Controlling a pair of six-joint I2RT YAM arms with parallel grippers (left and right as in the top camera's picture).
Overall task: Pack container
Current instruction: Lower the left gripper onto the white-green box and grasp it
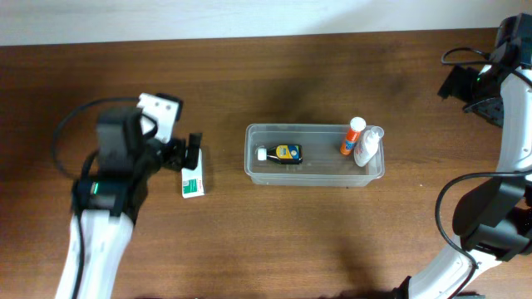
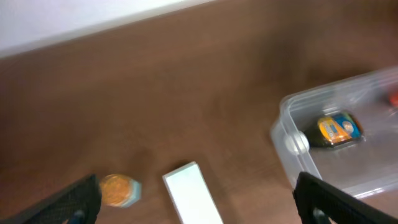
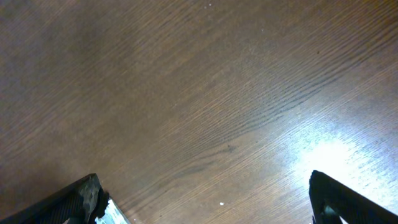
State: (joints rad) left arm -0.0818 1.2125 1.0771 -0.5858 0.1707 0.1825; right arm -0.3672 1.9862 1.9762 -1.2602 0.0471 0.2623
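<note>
The clear plastic container [image 1: 308, 127] stands mid-table. In it lie a small dark bottle [image 1: 283, 153] with a yellow label, an orange tube [image 1: 352, 135] with a white cap, and a white bottle [image 1: 367, 147]. My left gripper [image 1: 190, 154] is open and empty, over a white and green box [image 1: 194, 180] left of the container. In the left wrist view the box [image 2: 189, 190] lies between the open fingers [image 2: 199, 208], beside a small orange-topped item [image 2: 118, 190]; the container [image 2: 283, 134] and dark bottle [image 2: 336, 129] show at right. My right gripper [image 3: 211, 208] is open over bare wood.
The table is dark brown wood [image 1: 249, 241]. A pale wall edge runs along the far side [image 1: 208, 17]. The right arm [image 1: 499, 91] is raised at the far right edge, well away from the container. The left arm's cable [image 1: 62, 133] loops at left.
</note>
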